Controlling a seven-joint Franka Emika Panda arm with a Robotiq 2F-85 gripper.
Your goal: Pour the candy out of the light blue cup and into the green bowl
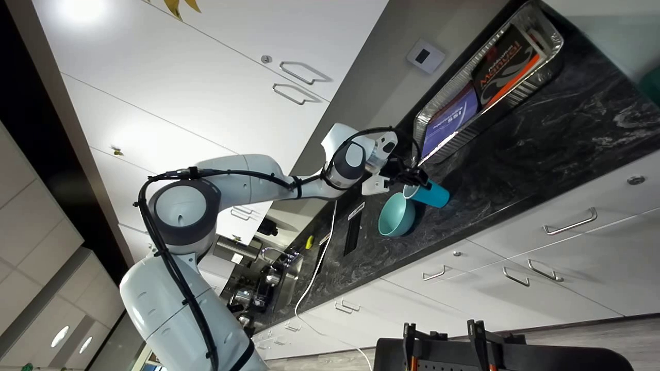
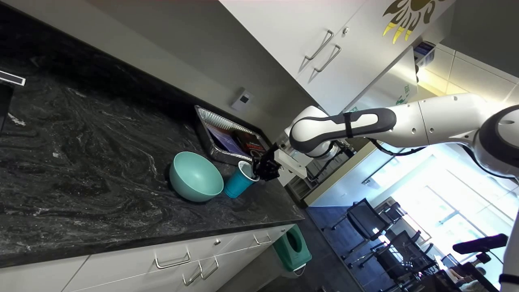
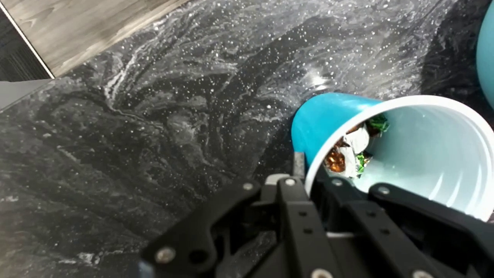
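The cup (image 2: pixel 239 183) is gripped by its wall between the fingers (image 3: pixel 299 204), one set inside and one outside, and is held nearly upright just beside the bowl (image 2: pixel 196 177); whether the counter (image 2: pixel 101 162) is touched by its base cannot be told. Candy (image 3: pixel 349 154) is seen low inside the cup in the wrist view. In both exterior views, a foil tray (image 2: pixel 225 122) is set near the cup.

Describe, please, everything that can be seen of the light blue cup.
The light blue cup looks plastic: blue outside, white rim, pale inside, narrowing downward. Shiny green, white and coppery candy lies inside. Beside the green bowl, the cup looks roughly upright. The pincer grips its wall from both sides; whether its base touches the counter is unclear.
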